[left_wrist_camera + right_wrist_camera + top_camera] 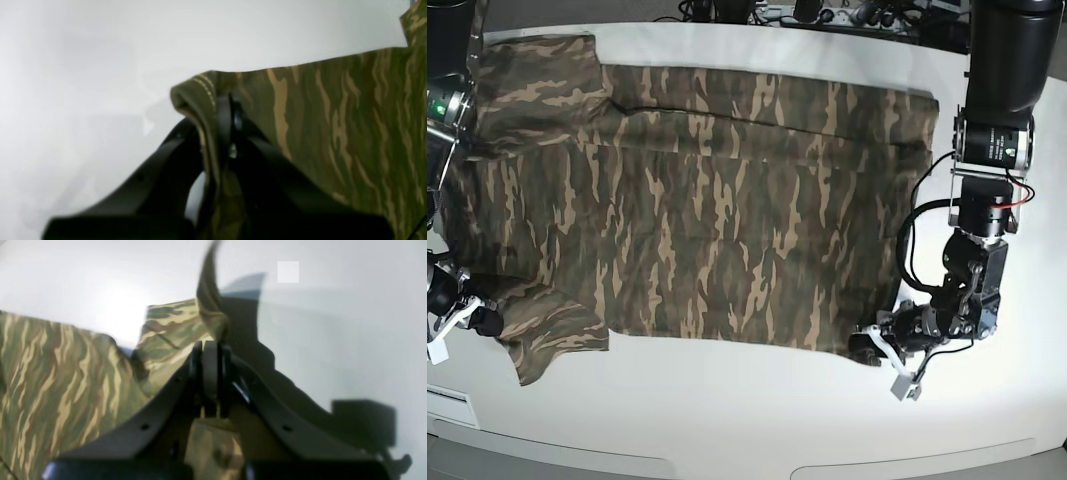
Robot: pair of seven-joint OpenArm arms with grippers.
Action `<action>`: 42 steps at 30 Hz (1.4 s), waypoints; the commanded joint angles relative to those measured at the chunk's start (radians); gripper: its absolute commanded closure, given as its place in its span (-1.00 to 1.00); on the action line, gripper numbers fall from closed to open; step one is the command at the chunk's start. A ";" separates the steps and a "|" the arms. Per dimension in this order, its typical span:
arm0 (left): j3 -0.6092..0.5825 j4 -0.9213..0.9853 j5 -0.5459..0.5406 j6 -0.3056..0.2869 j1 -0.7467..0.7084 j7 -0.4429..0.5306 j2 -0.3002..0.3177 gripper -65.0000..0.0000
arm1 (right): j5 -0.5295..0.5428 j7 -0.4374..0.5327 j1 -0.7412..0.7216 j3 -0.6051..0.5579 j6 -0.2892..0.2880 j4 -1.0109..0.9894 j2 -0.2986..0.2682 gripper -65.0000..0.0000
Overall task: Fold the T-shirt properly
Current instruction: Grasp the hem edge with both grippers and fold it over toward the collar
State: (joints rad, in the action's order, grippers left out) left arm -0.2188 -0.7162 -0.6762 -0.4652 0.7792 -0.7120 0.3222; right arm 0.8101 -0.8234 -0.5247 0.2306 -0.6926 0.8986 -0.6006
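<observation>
The camouflage T-shirt [727,200] lies spread flat across the white table [747,420], its sleeves toward the left of the base view. My left gripper [864,345] sits at the shirt's near right hem corner. In the left wrist view it [228,103] is shut on the stitched hem of the T-shirt [333,116]. My right gripper [489,320] is at the near left sleeve. In the right wrist view it [210,350] is shut on a pinch of T-shirt [50,373] fabric that stands up above the fingers.
The left arm's black column [1002,60] rises over the table's right side with looped cables below it. Plugs and cables [827,15] line the far edge. A strip of bare table runs along the front of the shirt to the rounded table edge.
</observation>
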 commanded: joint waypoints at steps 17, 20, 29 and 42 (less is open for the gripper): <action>0.004 -0.015 -0.405 -0.224 0.047 -0.401 0.043 1.00 | 0.300 -0.279 0.006 0.005 -0.006 0.031 -0.119 1.00; 0.004 -0.015 -0.476 -0.224 0.048 -0.417 0.085 1.00 | 0.317 -0.300 0.089 0.005 -0.006 0.095 -0.138 1.00; 0.004 -0.018 -0.548 -0.233 0.050 -0.489 0.134 1.00 | 0.309 -0.296 0.356 0.006 -0.006 0.465 -0.195 1.00; 0.004 -0.021 -0.807 -0.233 0.050 -0.684 0.179 1.00 | 0.326 -0.372 0.401 0.006 -0.006 0.513 -0.251 1.00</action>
State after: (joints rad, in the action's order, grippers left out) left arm -0.2222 -0.7189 -1.4593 -0.6891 0.7925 -1.3895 0.4870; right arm 1.1194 -1.2057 -0.1066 0.2260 -0.6964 1.3960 -0.8196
